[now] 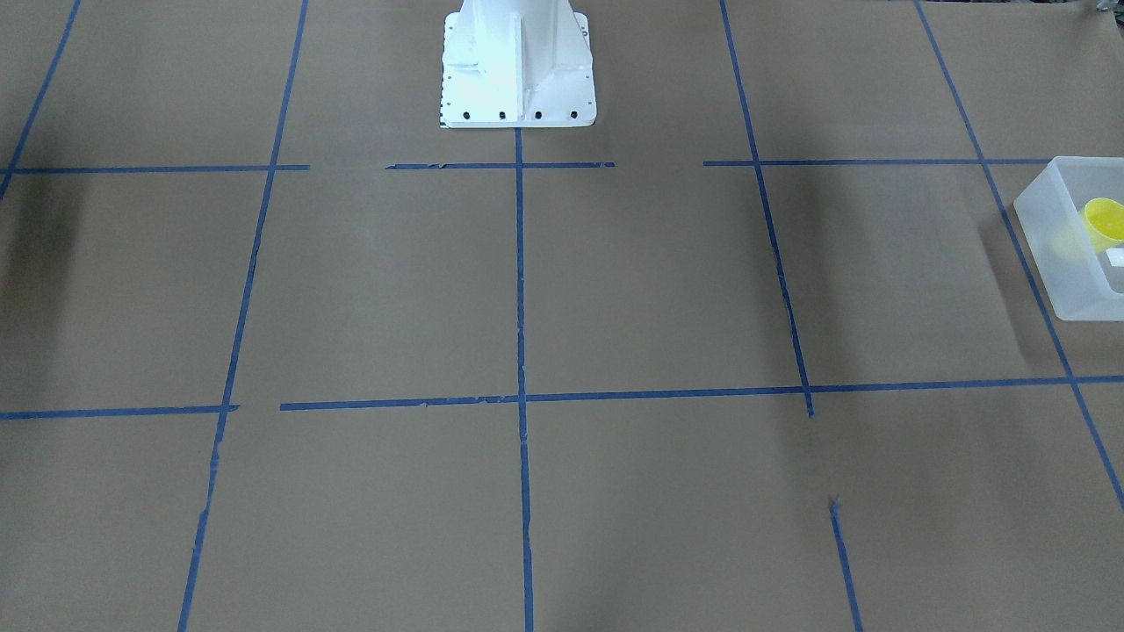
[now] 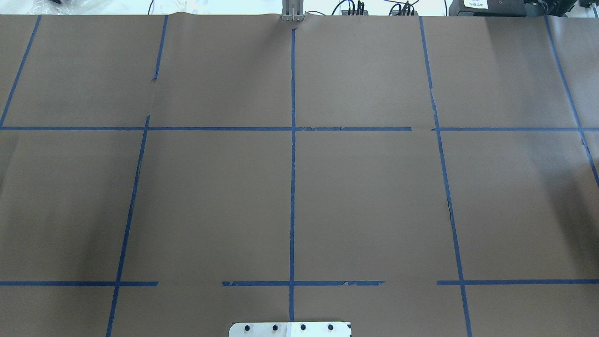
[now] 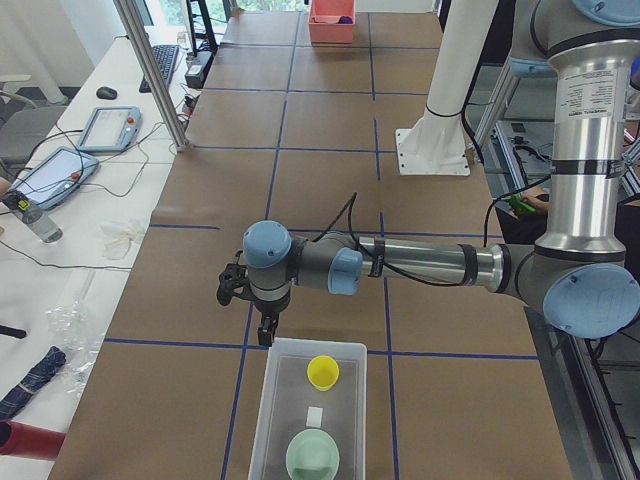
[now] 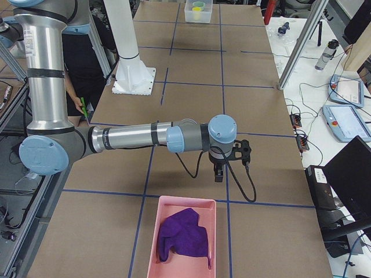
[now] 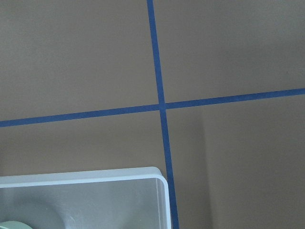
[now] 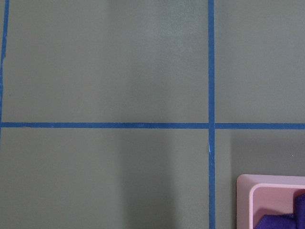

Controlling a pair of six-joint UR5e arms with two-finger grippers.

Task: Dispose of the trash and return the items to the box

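Brown-papered desk (image 3: 320, 150), blue tape grid. At its left end edge, frosted box (image 3: 345, 400): green bowl (image 3: 312, 457) nearest, yellow cup (image 3: 322, 372) behind it, apart. Just past the box's far rim, left fingers (image 3: 267, 335) pointing down, spread impossible to tell. Far end: right fingers (image 4: 218, 174), equally unreadable, near pink bin (image 4: 182, 202). Probably the closing step, cup already boxed; next calls for lifting away without clipping the rim.

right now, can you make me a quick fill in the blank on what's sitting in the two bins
1. In the translucent box, the small cup is ___ in colour.
2. The pink bin holds a crumpled ___ cloth.
3. The bowl that shares the translucent box with the cup is pale ___.

Missing words: yellow; purple; green
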